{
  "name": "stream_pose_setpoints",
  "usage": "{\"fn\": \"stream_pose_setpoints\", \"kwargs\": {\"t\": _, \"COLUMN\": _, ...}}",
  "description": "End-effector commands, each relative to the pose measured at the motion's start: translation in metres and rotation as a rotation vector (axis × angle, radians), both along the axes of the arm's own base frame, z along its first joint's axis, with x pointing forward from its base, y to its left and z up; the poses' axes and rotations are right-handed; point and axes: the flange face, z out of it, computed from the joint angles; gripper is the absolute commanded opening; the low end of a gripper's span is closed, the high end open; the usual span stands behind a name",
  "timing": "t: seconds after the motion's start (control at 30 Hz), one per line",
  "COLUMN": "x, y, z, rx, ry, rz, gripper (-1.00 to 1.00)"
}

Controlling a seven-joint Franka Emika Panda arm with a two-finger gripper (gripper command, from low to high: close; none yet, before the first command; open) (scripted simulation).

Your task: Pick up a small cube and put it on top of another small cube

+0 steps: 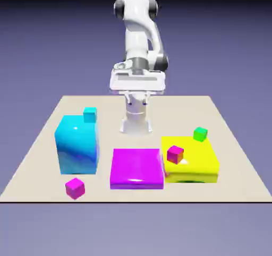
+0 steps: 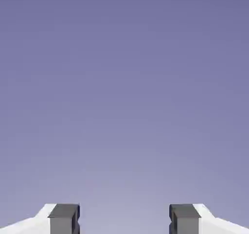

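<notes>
Here, glossy small cube (image 1: 75,188) on matte table (image 1: 234,143), end effector (image 2: 124,221) spread wide, empty.

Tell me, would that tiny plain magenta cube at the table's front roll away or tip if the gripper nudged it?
Probably not roll: the small magenta cube has flat faces and sits flat on the table. It likely slides rather than tips, being as wide as tall. Its glossy sides may prove slippery for the open gripper.

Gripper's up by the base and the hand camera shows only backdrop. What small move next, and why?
Probably swing the open gripper out toward the small magenta cube at the table's near edge, on the exterior view's left. Nothing is between the fingers, and that cube sits alone, clear of the cyan block.
</notes>
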Motion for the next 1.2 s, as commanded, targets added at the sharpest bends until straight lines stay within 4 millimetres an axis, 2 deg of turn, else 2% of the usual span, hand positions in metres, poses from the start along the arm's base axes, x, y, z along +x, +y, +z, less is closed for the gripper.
{"fn": "stream_pose_setpoints", "kwargs": {"t": 0.0, "x": 0.008, "y": -0.004, "z": -0.007, "rx": -0.009, "ry": 0.034, "rz": 0.015, "gripper": 0.00}}
{"fn": "stream_pose_setpoints", "kwargs": {"t": 0.27, "x": 0.067, "y": -0.042, "z": -0.073, "rx": -0.099, "ry": 0.305, "rz": 0.144, "gripper": 0.00}}
{"fn": "stream_pose_setpoints", "kwargs": {"t": 0.53, "x": 0.108, "y": -0.087, "z": -0.151, "rx": -0.212, "ry": 0.573, "rz": 0.290, "gripper": 0.00}}
{"fn": "stream_pose_setpoints", "kwargs": {"t": 0.83, "x": 0.134, "y": -0.142, "z": -0.228, "rx": -0.365, "ry": 0.873, "rz": 0.470, "gripper": 0.00}}
{"fn": "stream_pose_setpoints", "kwargs": {"t": 1.13, "x": 0.152, "y": -0.193, "z": -0.273, "rx": -0.538, "ry": 1.167, "rz": 0.660, "gripper": 0.00}}
{"fn": "stream_pose_setpoints", "kwargs": {"t": 1.17, "x": 0.148, "y": -0.198, "z": -0.293, "rx": -0.539, "ry": 1.167, "rz": 0.661, "gripper": 0.00}}
